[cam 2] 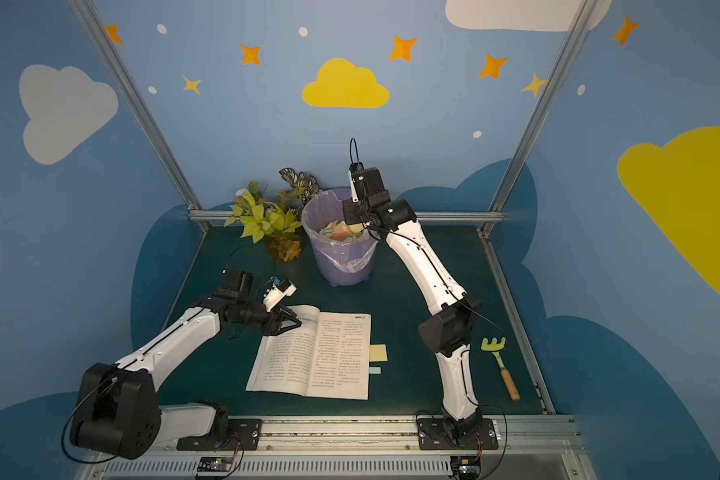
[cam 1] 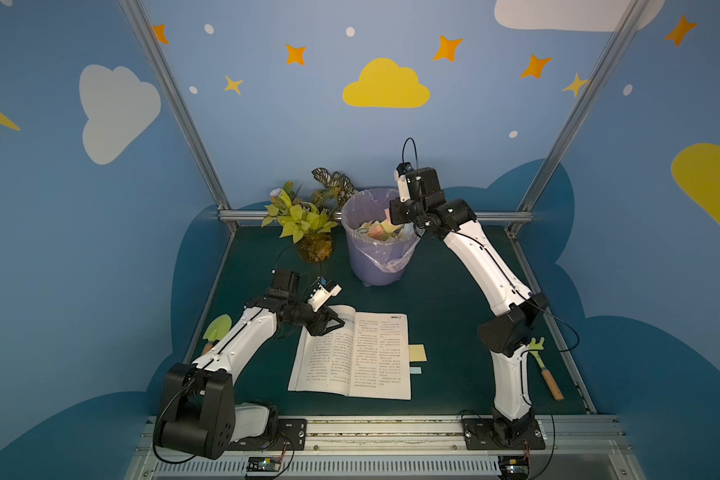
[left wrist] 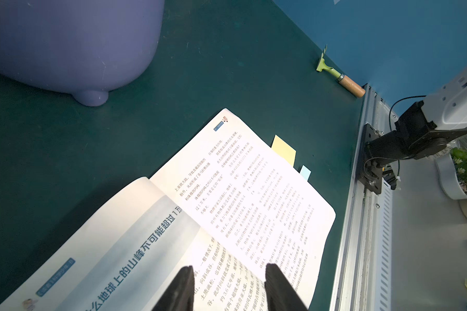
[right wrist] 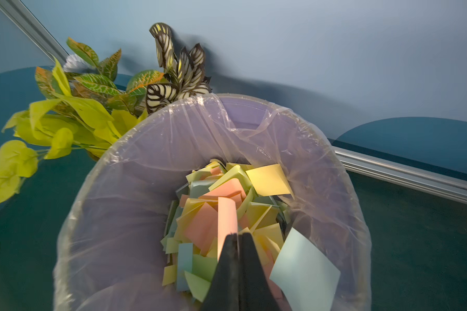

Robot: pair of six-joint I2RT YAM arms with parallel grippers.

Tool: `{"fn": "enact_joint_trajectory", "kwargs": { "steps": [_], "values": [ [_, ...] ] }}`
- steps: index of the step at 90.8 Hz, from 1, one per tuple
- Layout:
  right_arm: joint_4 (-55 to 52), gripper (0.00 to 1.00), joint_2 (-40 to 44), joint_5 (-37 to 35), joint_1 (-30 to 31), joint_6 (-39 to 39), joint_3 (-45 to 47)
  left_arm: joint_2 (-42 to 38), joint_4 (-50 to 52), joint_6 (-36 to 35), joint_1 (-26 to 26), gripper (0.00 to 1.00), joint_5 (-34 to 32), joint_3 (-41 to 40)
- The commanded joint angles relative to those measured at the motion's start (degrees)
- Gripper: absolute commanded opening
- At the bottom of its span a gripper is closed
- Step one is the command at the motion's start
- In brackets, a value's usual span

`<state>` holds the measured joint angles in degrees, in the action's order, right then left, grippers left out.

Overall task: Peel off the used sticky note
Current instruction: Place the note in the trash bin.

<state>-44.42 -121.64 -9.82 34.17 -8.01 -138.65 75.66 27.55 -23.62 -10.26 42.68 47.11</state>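
Pink paper is held in the right pincer [right wrist: 237, 238], whose jaws are pressed fully together on one end of the pink note [right wrist: 227, 215]. The strip's long axis runs straight on from the jaw tips and curls at its free end. The note is placed directly above the open mouth of the bin [right wrist: 146, 140], at the far side of the bench [cam 1: 454, 332], over a heap of discarded notes [right wrist: 208, 194]. A release is judged to be all that the drop needs.

The left pincer [cam 1: 335, 320] is seen partly open, with nothing between its jaws, at the far left corner of the book [cam 1: 350, 365]. Whether the page is touched cannot be told. A yellow note [cam 1: 417, 353] and a blue note [cam 1: 415, 370] are seen jutting from the book's right edge, so the right arm is judged the nearer for them.
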Motion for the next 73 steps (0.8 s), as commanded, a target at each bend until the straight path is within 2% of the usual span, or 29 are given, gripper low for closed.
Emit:
{"fn": "enact_joint_trajectory", "kwargs": {
  "steps": [1, 26, 32, 40, 48, 69, 73],
  "values": [
    [1.8, 0.00, -2.1, -0.1, -0.2, 2.8, -3.0, -0.1, 0.8, -1.0, 0.1, 0.47, 1.1, -0.6],
    [1.7, 0.00, -4.3, -1.2, 0.2, 3.7, -3.0, 0.8, 1.2, -1.5, 0.1, 0.47, 0.8, -0.3],
    [1.8, 0.24, -4.2, -1.3, 0.4, 3.9, -3.0, 0.8, 1.2, -1.5, 0.1, 0.47, 0.8, -0.4],
    [2.1, 0.39, -4.0, -1.8, 0.8, 4.8, -3.0, 0.8, 1.2, -1.6, 0.1, 0.47, 0.9, -0.4],
    [2.2, 0.48, -3.9, -3.0, 1.3, 5.7, -3.3, 0.9, 1.3, -1.6, 0.1, 0.47, 0.9, -0.5],
    [2.0, 0.62, -3.6, -5.8, 2.7, 8.0, -3.5, 0.9, 1.3, -1.8, 0.0, 0.47, 1.1, -0.5],
    [1.7, 0.68, -3.5, -6.4, 3.2, 8.8, -3.5, 0.9, 1.4, -1.8, 0.1, 0.47, 1.0, -0.5]
  ]
}}
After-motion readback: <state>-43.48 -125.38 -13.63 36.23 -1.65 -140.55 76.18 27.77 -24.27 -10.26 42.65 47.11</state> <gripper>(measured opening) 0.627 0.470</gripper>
